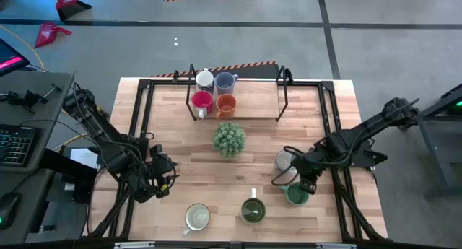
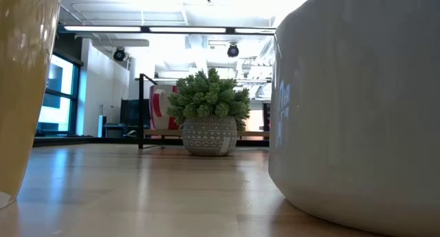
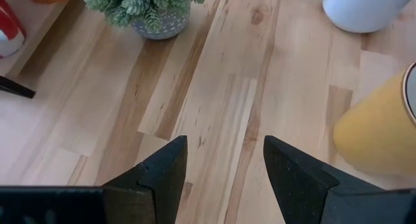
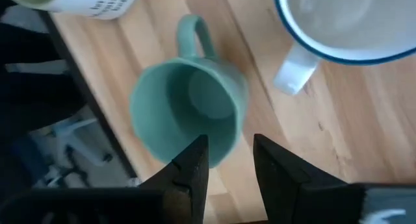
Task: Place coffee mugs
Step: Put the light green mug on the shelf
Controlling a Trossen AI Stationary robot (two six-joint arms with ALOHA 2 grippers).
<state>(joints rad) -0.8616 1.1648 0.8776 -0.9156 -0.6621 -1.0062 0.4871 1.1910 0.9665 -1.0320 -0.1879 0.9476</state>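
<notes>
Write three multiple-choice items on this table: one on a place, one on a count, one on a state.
1. Where is the plant?
A. mid-table, in front of the rack
B. at the table's right edge
C. on the rack

2. How many mugs stand on the rack?
A. two
B. four
C. six

3. How is the left gripper?
A. shut on a mug
B. open and empty
C. out of view

Key: 1 A, the high view shows the plant just short of the rack. 2 B, the white mug, blue mug, red mug and orange mug stand there. 3 B, the left wrist view shows bare table between its spread fingers.
</notes>
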